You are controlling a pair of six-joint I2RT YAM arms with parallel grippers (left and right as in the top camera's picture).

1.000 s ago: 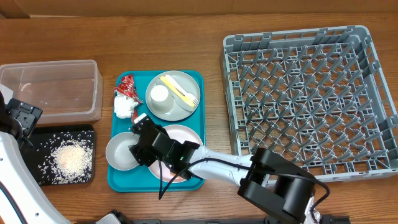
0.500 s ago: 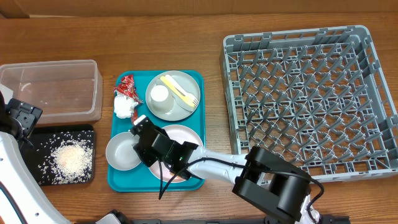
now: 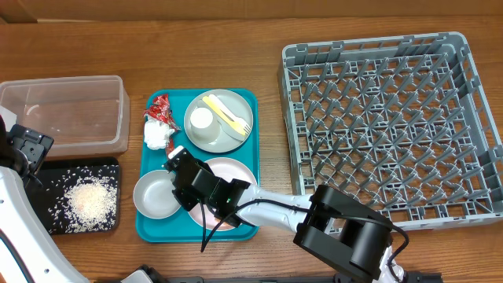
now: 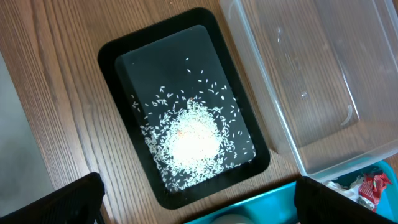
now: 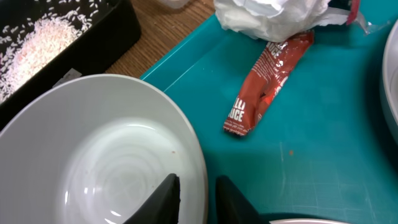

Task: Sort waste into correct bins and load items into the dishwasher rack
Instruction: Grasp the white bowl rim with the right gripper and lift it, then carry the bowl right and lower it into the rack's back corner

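A white bowl [image 3: 154, 196] sits at the near left of the teal tray [image 3: 245, 98]. My right gripper [image 3: 174, 185] straddles its right rim, one finger [image 5: 165, 194] inside the bowl [image 5: 93, 162] and the other outside, closing on the rim. A red foil wrapper [image 5: 264, 87] and a crumpled white napkin [image 5: 273, 15] lie just beyond on the tray. My left gripper [image 4: 199, 202] hangs open above the black tray [image 4: 124, 62] with its heap of rice [image 4: 189, 137]. The clear tub [image 3: 63, 110] stands behind it. The grey rack [image 3: 393, 126] stands at the right.
A grey plate [image 3: 228, 137] at the back of the teal tray carries a small white cup [image 3: 202, 118] and the yellow fork and spoon [image 3: 228, 114]. A white plate [image 3: 240, 171] lies partly under my right arm. Another red wrapper [image 3: 161, 106] sits at the tray's back left.
My right gripper has closed most of the way on the white bowl's rim. The left arm has not moved.
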